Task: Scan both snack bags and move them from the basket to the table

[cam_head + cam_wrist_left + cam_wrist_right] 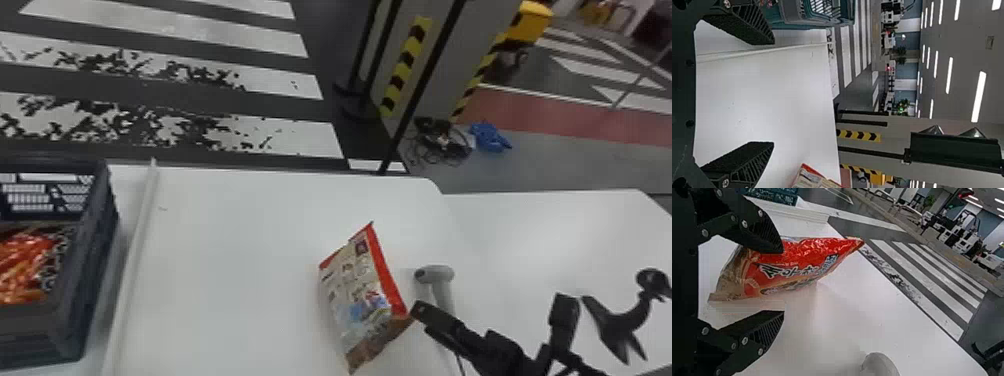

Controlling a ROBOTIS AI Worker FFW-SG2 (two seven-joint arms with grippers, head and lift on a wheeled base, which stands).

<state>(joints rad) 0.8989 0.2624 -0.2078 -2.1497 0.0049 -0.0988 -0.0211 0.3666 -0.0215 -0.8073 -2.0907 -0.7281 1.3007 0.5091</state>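
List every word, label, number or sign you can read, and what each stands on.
Bag on the table, red side: large characters, too blurred to quote surely.
Its pale side: small print, too small to read.
Orange-red contents of the basket: no letters discernible.
Scanner: none legible.
Striped tape: no words.

Basket [94,240] left, scanner [440,276] right, snack bag [356,295] between.

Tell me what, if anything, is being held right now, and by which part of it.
Nothing is held: the left pincer and right pincer both stand open, and neither has the snack bag clamped.
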